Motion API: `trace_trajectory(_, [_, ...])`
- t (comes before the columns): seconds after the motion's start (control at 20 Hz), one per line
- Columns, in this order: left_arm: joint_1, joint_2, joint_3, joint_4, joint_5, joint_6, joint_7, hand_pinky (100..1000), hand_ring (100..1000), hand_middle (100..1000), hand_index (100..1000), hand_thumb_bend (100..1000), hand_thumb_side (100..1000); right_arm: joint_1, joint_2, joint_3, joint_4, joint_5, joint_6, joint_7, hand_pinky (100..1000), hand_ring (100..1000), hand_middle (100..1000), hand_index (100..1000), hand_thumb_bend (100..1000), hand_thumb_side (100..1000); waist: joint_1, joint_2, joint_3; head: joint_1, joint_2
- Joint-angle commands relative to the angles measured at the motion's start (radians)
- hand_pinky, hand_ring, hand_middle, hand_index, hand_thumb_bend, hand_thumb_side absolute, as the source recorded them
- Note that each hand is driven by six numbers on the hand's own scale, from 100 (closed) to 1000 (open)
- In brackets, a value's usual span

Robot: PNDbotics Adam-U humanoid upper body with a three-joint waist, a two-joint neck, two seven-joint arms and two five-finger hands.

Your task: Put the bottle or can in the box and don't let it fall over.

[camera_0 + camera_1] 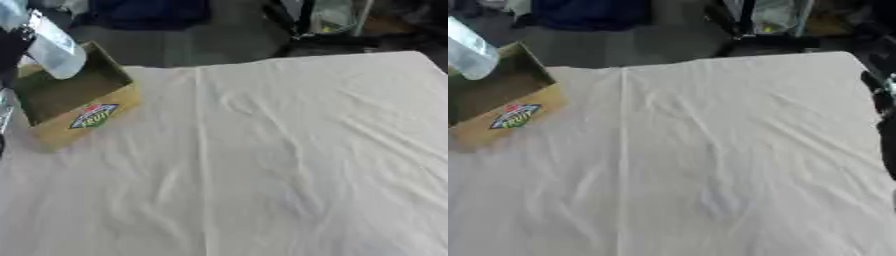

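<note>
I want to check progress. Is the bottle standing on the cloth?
No: the bottle hangs tilted above the open box, off the white cloth.

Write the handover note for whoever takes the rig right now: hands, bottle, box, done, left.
Left hand: at the far-left edge, dark; it seems to hold the bottle, but its fingers are not discernible.
Right hand: dark, at the right edge, fingers open.
Bottle: clear, tilted, above the box opening, not yet set down.
Box: open, far left on the white cloth.
Left: lower the bottle upright, release.
</note>
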Motion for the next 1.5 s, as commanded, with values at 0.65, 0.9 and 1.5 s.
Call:
trace_trajectory(0.65, [-0.158,-0.005,0.064,0.399,-0.183,-0.043,0.263,1000,674,1000,107,100,672,-0.037,0.004,0.001,-0.023,0.002,0.006,0.011,1000,1000,952,1000,100,470,-0.015,0.017,-0.022,0.026,-0.034])
trace_trajectory(0.9, [-0.163,-0.011,0.061,0.420,-0.194,-0.054,0.281,1000,713,1000,118,100,672,-0.041,0.007,0.001,-0.023,0.002,0.007,0.013,1000,1000,953,1000,100,470,-0.017,0.022,-0.026,0.032,-0.034])
trace_trajectory(1.5, [-0.160,-0.008,0.039,0.404,-0.256,-0.094,0.156,1000,1000,1000,812,100,595,-0.041,0.005,0.000,-0.023,0.000,0.007,0.013,1000,1000,952,1000,100,470,-0.016,0.019,-0.026,0.032,-0.034])
